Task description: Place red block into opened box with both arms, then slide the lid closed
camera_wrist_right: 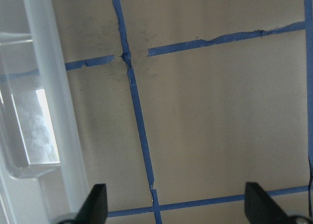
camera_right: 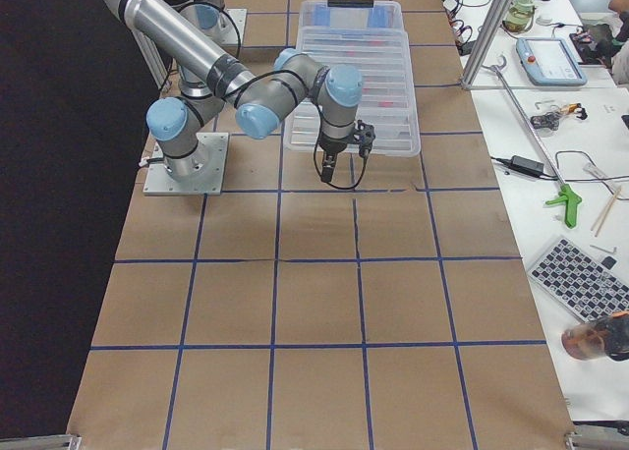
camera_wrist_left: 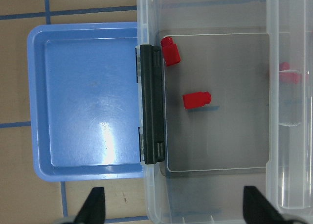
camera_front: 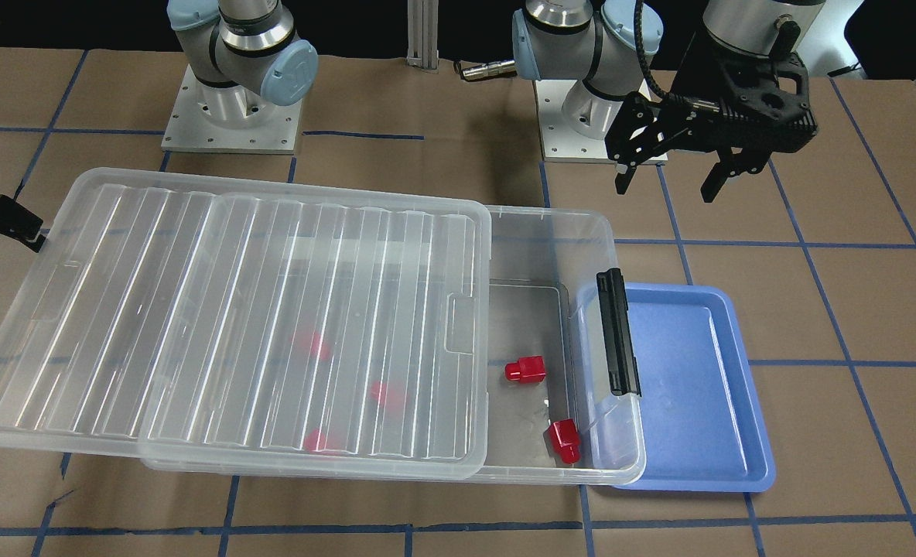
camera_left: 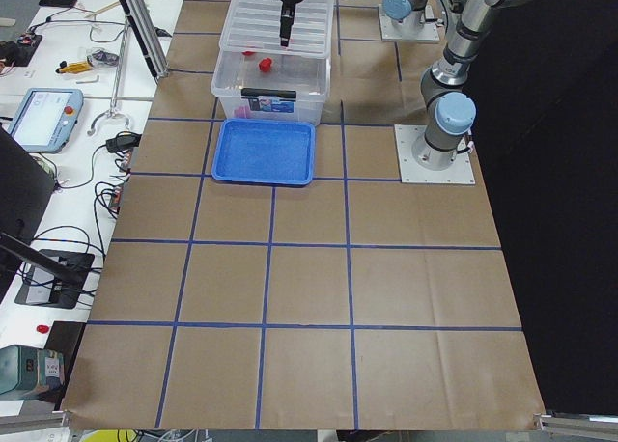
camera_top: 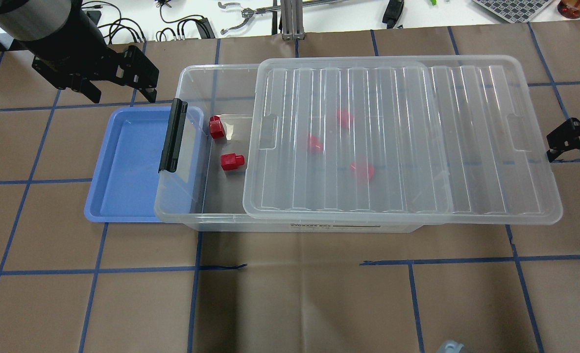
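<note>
The clear box point(camera_top: 192, 73) lies across the table, with its black latch point(camera_top: 173, 136) at its left end. The ribbed lid point(camera_top: 402, 142) covers most of it and overhangs its right end, leaving a strip open at the latch end. Two red blocks point(camera_top: 216, 127) point(camera_top: 232, 162) lie in that open strip, also seen in the left wrist view point(camera_wrist_left: 196, 100). Three more red blocks point(camera_top: 314, 143) show blurred under the lid. My left gripper point(camera_top: 121, 93) hangs open and empty high above the box's latch end. My right gripper point(camera_top: 557, 146) is open and empty just beyond the lid's right end point(camera_wrist_right: 44, 87).
A blue tray point(camera_top: 123, 162) sits on the table under the box's latch end. Brown paper with a blue tape grid covers the table. Both arm bases point(camera_front: 230, 116) stand at the robot's side of the table. Tools and cables lie on the white bench behind point(camera_top: 251, 14).
</note>
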`<state>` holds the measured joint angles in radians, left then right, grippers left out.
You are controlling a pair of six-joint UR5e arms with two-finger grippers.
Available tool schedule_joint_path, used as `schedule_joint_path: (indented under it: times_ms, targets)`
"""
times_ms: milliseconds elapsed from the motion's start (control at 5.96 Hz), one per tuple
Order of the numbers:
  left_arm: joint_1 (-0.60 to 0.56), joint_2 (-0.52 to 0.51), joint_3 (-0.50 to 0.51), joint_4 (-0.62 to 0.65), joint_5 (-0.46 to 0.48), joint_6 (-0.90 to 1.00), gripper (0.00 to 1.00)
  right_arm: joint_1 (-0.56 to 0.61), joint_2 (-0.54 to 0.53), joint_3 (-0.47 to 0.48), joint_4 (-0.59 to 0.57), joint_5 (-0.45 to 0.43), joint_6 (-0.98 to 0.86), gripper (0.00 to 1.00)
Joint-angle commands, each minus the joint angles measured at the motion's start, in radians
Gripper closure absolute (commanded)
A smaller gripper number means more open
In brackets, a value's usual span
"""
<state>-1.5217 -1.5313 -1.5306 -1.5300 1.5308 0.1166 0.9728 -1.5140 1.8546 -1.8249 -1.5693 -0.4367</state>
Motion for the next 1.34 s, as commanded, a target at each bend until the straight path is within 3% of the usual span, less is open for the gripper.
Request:
schedule_joint_path:
  times_ms: [0,1175]
  targets:
    - [0.000,-0.001,0.000,0.004,0.000,0.000,0.02,0.007,-0.021,0.032,0.001,0.046,0.039,0.00]
    - [-0.001,0.005,0.001,0.004,-0.006,-0.002,0.02,0.179,-0.032,0.037,-0.001,0.049,0.159,0.00]
